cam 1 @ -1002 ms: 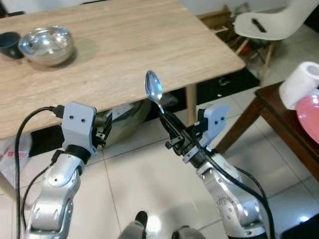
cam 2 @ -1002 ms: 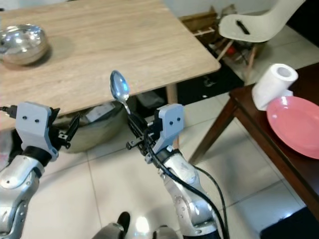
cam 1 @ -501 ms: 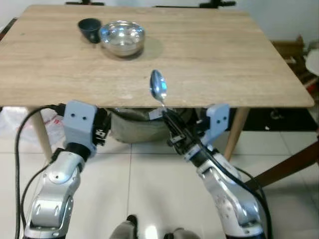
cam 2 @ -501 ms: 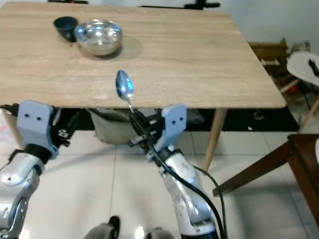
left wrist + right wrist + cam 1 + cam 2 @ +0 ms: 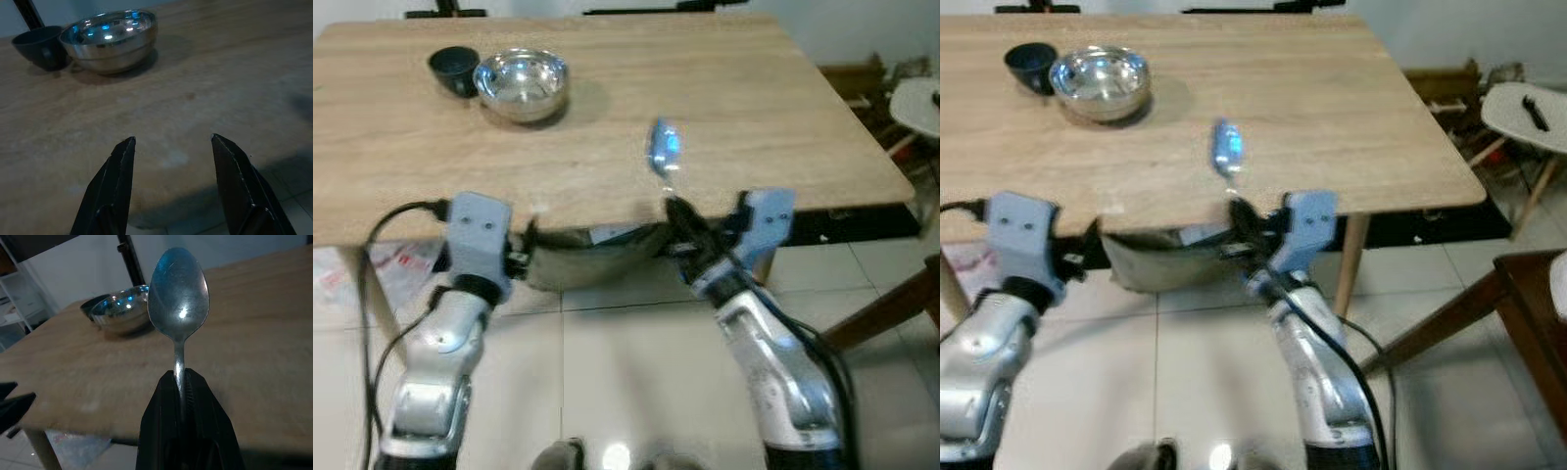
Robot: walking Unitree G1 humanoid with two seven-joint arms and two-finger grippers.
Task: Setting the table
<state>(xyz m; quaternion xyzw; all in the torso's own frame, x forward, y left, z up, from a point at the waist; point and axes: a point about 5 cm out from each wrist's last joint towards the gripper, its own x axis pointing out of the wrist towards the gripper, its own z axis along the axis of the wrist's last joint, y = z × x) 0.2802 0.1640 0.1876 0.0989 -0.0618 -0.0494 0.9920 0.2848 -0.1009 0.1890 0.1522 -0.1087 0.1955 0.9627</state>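
Observation:
My right gripper (image 5: 683,217) is shut on the handle of a metal spoon (image 5: 662,150), whose bowl stands up over the near edge of the light wooden table (image 5: 724,88). The spoon (image 5: 179,301) also stands upright between the black fingers (image 5: 161,404) in the right wrist view. A steel bowl (image 5: 521,82) and a small dark cup (image 5: 454,70) sit at the table's far left. My left gripper (image 5: 171,147) is open with nothing between its fingers, just above the table's near edge, pointing toward the bowl (image 5: 110,39).
A grey sack (image 5: 592,257) lies under the table. At the right are a white chair (image 5: 1528,103) and the corner of a dark wooden table (image 5: 1538,313). A white tiled floor (image 5: 626,372) stretches under my arms.
The camera has come closer to the table and shifted. My right gripper has carried the spoon forward, so its bowl now stands over the tabletop. The left gripper stays open.

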